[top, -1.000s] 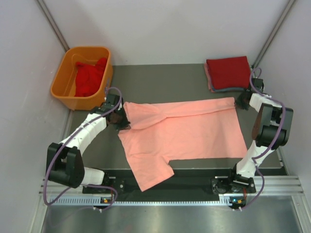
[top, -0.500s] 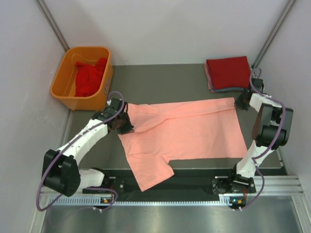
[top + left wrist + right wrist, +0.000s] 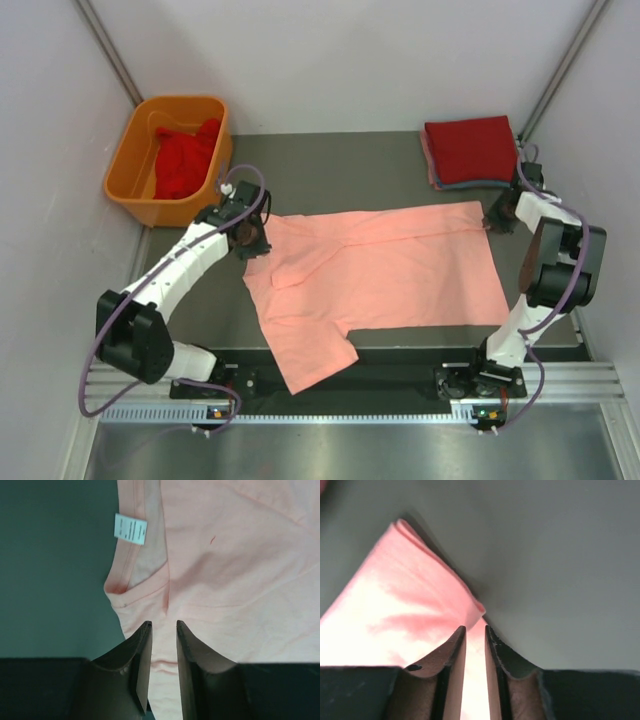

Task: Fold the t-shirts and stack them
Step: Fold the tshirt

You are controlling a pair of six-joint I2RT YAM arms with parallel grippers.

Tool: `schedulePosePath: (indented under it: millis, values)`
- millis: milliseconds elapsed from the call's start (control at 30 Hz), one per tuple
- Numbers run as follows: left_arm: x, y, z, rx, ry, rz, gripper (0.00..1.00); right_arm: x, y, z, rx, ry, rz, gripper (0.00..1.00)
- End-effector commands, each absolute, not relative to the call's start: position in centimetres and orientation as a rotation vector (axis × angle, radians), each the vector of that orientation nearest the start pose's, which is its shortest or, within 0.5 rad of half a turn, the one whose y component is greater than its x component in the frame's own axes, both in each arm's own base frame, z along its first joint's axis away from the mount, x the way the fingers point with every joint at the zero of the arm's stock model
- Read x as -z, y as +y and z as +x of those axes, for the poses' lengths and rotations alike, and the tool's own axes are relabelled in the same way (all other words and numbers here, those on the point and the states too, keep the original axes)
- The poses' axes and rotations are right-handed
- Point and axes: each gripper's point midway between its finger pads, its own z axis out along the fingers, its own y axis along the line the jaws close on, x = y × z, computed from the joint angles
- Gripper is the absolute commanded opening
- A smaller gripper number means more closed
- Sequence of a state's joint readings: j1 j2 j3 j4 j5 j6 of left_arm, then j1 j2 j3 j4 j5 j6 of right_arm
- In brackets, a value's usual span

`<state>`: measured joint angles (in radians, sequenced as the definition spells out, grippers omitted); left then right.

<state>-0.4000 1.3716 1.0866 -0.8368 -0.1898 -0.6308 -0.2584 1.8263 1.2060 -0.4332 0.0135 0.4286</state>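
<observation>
Table (image 3: 360, 165): dark top, arm bases at the near edge.

Pink t-shirt (image 3: 390, 270): spread flat mid-table. Long axis runs left to right, with the collar end at the left and the hem end at the right. One sleeve hangs toward the near edge. A narrow strip along the far edge looks turned over onto the body.

Orange tub (image 3: 135, 165): far left corner, with a crumpled red t-shirt (image 3: 185, 160) inside.

Folded stack (image 3: 470, 148): far right corner, red on top, apart from the pink t-shirt.

Left gripper (image 3: 250, 235): at the far left corner of the pink t-shirt, by the collar. In the wrist view its jaws stand narrow, with pink cloth showing in the gap. I cannot tell whether it is pinching the cloth or just hovering over it.

Right gripper (image 3: 497, 215): at the far right hem corner. In its wrist view the jaws are slightly open at the cloth corner, which lies unpinched.

Neck label (image 3: 130, 529): white, on the collar, just ahead of the left gripper's fingers (image 3: 142, 645).

Key relation: each arm sits at its own end of the far edge, and the shirt body lies on the near side of both. Likely next move is releasing that edge.
</observation>
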Motion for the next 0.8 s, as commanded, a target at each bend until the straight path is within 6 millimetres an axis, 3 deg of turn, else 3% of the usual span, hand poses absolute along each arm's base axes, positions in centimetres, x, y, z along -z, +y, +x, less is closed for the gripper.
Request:
schedulePosePath:
  millis: [0, 167, 200, 233, 300, 433, 500, 533, 567, 667, 767]
  values:
    - [-14.8, -10.0, 30.4, 0.001, 2.567, -0.293, 0.32, -8.7, -9.9, 40.6, -0.035, 2.358, 0.873, 0.24]
    - [-15.5, -12.0, 36.4, 0.111, 2.488, -0.249, 0.30, -9.0, -9.2, 41.1, -0.069, 2.345, 0.866, 0.27]
    - [-16.3, -12.2, 37.9, 0.141, 2.457, -0.252, 0.30, -9.3, -9.4, 41.7, -0.074, 2.321, 0.859, 0.27]
    - [-15.3, -12.6, 39.0, 0.154, 2.472, -0.242, 0.29, -9.4, -8.6, 42.3, -0.123, 2.313, 0.835, 0.27]
    - [-15.8, -13.5, 41.5, 0.209, 2.438, -0.218, 0.28, -9.6, -7.4, 43.7, -0.207, 2.285, 0.788, 0.26]
    - [-12.1, -13.5, 45.9, 0.137, 2.498, -0.244, 0.22, -7.3, -6.4, 45.4, -0.308, 2.294, 0.791, 0.24]
    - [-10.3, -12.4, 46.7, 0.069, 2.546, -0.280, 0.18, -6.3, -6.6, 45.7, -0.301, 2.311, 0.793, 0.22]
    - [-8.1, -12.2, 47.0, 0.034, 2.591, -0.294, 0.18, -5.3, -6.7, 45.7, -0.293, 2.328, 0.803, 0.22]
    - [-8.1, -11.9, 47.9, 0.021, 2.584, -0.307, 0.18, -5.0, -7.2, 45.8, -0.264, 2.326, 0.809, 0.22]
    - [-5.5, -9.5, 48.2, -0.108, 2.627, -0.391, 0.16, -3.9, -8.4, 45.4, -0.178, 2.338, 0.850, 0.21]
    - [-3.3, -6.5, 47.1, -0.209, 2.672, -0.495, 0.16, -3.4, -9.7, 45.0, -0.098, 2.337, 0.891, 0.21]
